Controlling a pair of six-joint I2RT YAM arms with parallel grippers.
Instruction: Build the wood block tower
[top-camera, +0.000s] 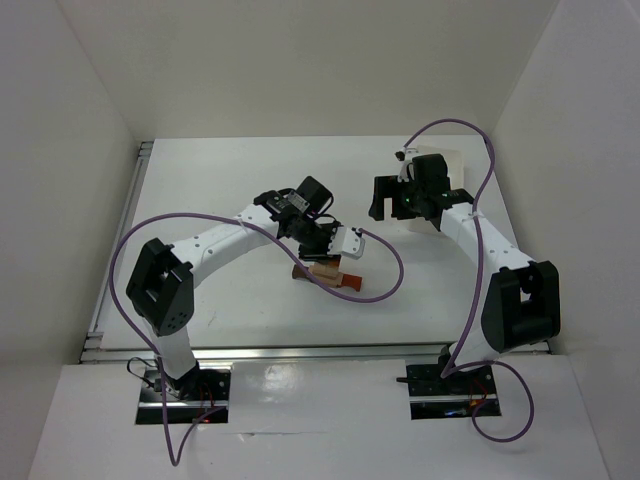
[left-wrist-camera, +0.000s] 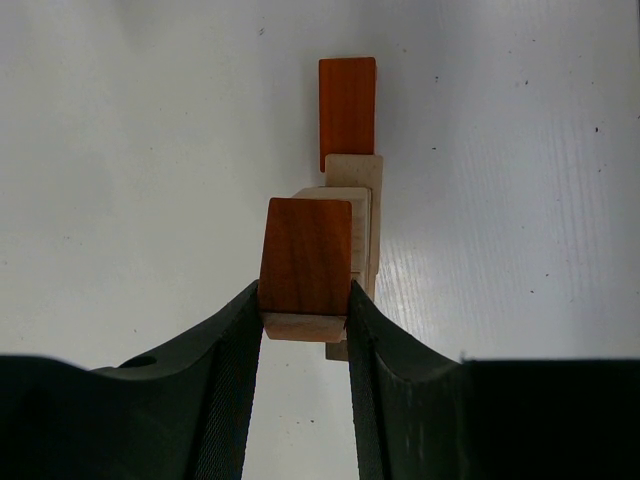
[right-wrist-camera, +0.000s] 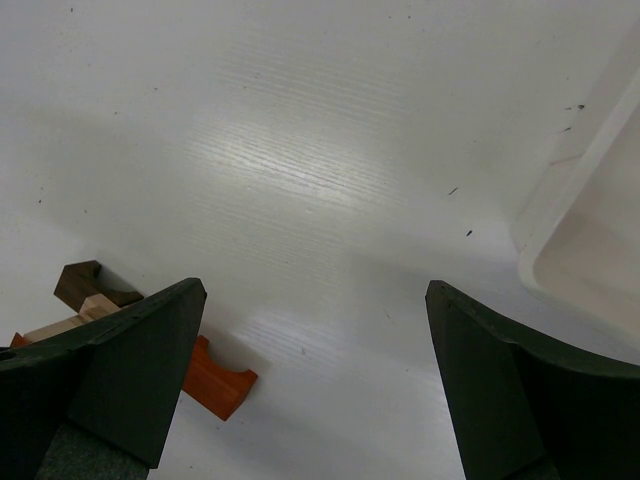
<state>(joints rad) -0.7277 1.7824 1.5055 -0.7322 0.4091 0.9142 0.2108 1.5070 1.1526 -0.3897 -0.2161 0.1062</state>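
**Item: wood block tower (top-camera: 325, 272), part-built.** It stood on the white table (top-camera: 220, 180) about mid-surface, a little toward 6 o'clock from centre in the overhead view.

**Pieces, left wrist view:**
- A reddish-brown block (left-wrist-camera: 305, 255) with fine vertical grain.
- A pale tan piece (left-wrist-camera: 303, 326) pressed against the block's near edge.
- Light tan blocks (left-wrist-camera: 352, 185) stacked in steps at 1 o'clock from the reddish-brown block.
- A glossy orange bar (left-wrist-camera: 347, 110) lying flat on the table at 12 o'clock, beyond the tan blocks.

**Pieces, right wrist view:**
- An orange piece (right-wrist-camera: 215, 378) with a curved notch in its end.
- A dark brown piece (right-wrist-camera: 85, 285) at 10 o'clock from the orange piece, with tan wood (right-wrist-camera: 95, 308) beside it.

**Left gripper (left-wrist-camera: 305, 325):** The jaws were narrowed, and the black textured fingers (left-wrist-camera: 235, 380) clamped the reddish-brown block from both sides.

**Right gripper (right-wrist-camera: 315, 290):** The jaws were spread wide and held nothing. It hung at 2 o'clock from the tower, well apart from it.

**White plastic tray (right-wrist-camera: 590, 220):** It sat at 3 o'clock of the right fingers, toward the table's 2 o'clock corner.
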